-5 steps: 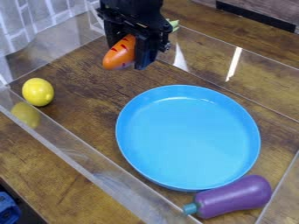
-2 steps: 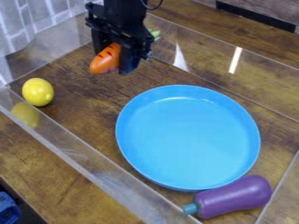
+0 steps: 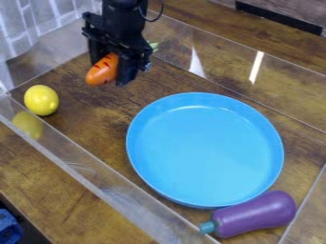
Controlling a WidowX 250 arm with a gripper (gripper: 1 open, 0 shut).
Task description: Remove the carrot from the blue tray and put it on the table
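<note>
We see the black robot gripper (image 3: 110, 69) pinching the small orange toy carrot (image 3: 101, 70) between its fingers, the jaws closed part-way on the carrot's body and pointing almost straight down. The carrot hangs at the gripper's left side in the picture, tilted, its pale green top poking out past the gripper's right side.

A second ago the gripper carried the carrot further right and higher in the view, near the far acrylic wall; since then it has swung left and come down, and it now hangs over bare wood, well apart from the large round bright blue plastic tray (image 3: 204, 195). The tray lies empty, so we judge the removal half of the task done. What remains is the placing: the carrot is still off the dark brown wooden tabletop (image 3: 76, 124), though how far above it we cannot tell from this single view.

The small yellow lemon (image 3: 41, 99) sits near the left acrylic wall, some way in front of the gripper, and the purple toy eggplant (image 3: 254, 216) lies touching or just beside the tray's near rim; neither stands under the carrot. In our judgement, the next move calls for a little more descent and then spreading the jaws, keeping the carrot from rolling toward the lemon.
</note>
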